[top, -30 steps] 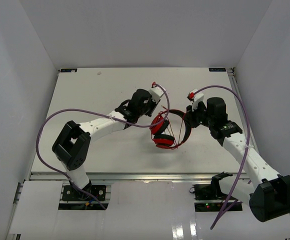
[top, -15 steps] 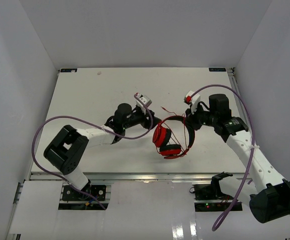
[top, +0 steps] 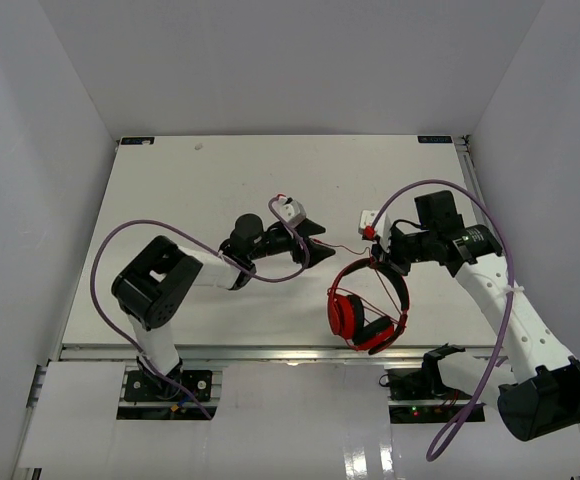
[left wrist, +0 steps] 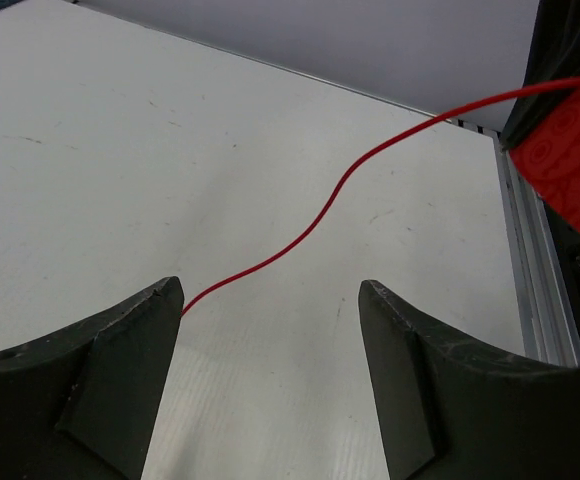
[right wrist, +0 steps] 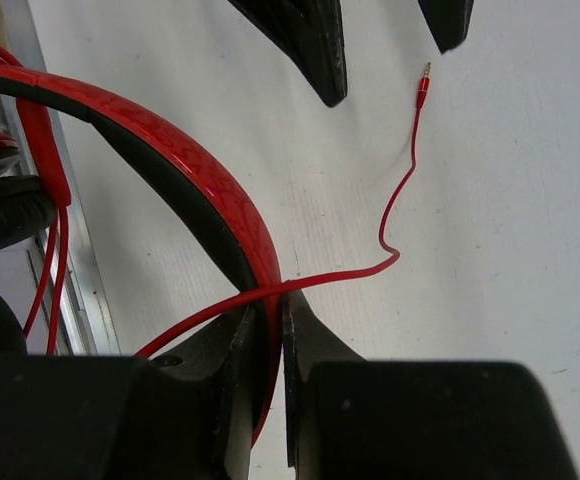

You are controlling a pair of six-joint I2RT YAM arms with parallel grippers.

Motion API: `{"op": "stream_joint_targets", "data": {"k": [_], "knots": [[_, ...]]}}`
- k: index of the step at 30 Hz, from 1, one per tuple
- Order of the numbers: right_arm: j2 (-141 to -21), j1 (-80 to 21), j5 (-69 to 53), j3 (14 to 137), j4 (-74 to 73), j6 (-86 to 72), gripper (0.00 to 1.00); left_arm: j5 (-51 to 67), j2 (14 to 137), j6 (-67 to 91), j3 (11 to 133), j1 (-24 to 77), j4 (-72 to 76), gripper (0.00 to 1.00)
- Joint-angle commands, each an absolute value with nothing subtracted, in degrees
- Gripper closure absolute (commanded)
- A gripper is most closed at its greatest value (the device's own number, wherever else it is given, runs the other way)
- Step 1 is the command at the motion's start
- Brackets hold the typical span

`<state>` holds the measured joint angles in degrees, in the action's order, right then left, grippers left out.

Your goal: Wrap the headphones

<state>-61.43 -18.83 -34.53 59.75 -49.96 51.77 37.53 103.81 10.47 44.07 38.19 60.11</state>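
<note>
Now my right tool (right wrist: 270,310) is closed on the band (right wrist: 185,170) of the headphones (top: 370,305), with its jaws pressed flat on both sides of the red arch. The cord (right wrist: 395,215) crosses the band just at that place, but I cannot tell if it is pinched in the jaws or only lies against them. The headphones hang below this tool over the near right part of the bench (top: 190,190), with the ear cups (top: 348,313) lowest. Whether the cups touch the bench, I cannot tell.

My left tool (left wrist: 270,300) stands wide open and holds nothing. The cord runs out from beside one of its fingers (left wrist: 120,350) toward the headphones, and the plug (right wrist: 422,85) hangs free in the air near this tool.

I judge the headphones to be light. The band looks stiff but a little springy, and its red plastic is glossy, so it can slide or turn in a flat grip. The middle of the arch, where I hold it, seems the best place. The padding is soft and would give way under the jaws.

The cord is thin and limp and keeps its small bends. I think it escapes easily from wide pads. For wrapping, I would take it close behind the plug, the only stiff part, and close fully, pulling gently because the wire looks fragile
</note>
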Motion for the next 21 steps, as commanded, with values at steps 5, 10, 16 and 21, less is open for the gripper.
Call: {"op": "stream_joint_targets", "data": {"k": [5, 10, 16, 21], "knots": [[-62.2, -18.8, -40.6, 64.5, -56.4, 59.8, 0.92, 44.7, 109.6, 7.9, 48.2, 42.1, 63.6, 0.18], [-63.6, -18.8, -42.2, 65.7, -58.0, 59.9, 0.92, 42.2, 113.3, 5.8, 52.7, 43.3, 62.9, 0.18], [-64.0, -18.7, -43.8, 67.1, -58.6, 59.6, 0.92, 41.7, 119.0, 4.6, 60.3, 45.0, 58.1, 0.27], [-63.9, -18.7, -44.2, 67.7, -59.4, 59.8, 0.92, 40.1, 121.5, 6.2, 61.6, 45.2, 58.2, 0.67]]}}
